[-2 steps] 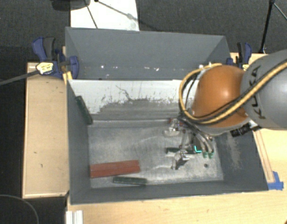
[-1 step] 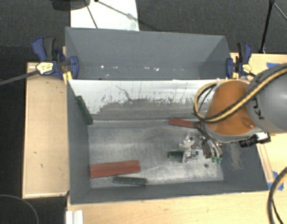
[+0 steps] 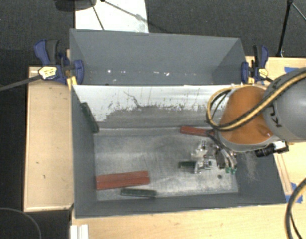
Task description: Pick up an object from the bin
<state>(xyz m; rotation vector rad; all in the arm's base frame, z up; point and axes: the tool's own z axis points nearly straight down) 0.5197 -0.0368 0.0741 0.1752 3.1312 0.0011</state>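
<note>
My gripper (image 3: 207,161) hangs low over the bin's floor at the right, under the orange cover. A small dark green piece (image 3: 186,165) lies on the floor just to its left, touching or almost touching it. A red-brown stick (image 3: 195,130) lies just above the gripper at the foot of the back wall, its right end hidden by the arm.
A red-brown flat block (image 3: 122,179) lies at the front left, with a dark green pen (image 3: 138,193) just in front of it. A dark stick (image 3: 88,117) leans on the left wall. The arm covers the bin's right side.
</note>
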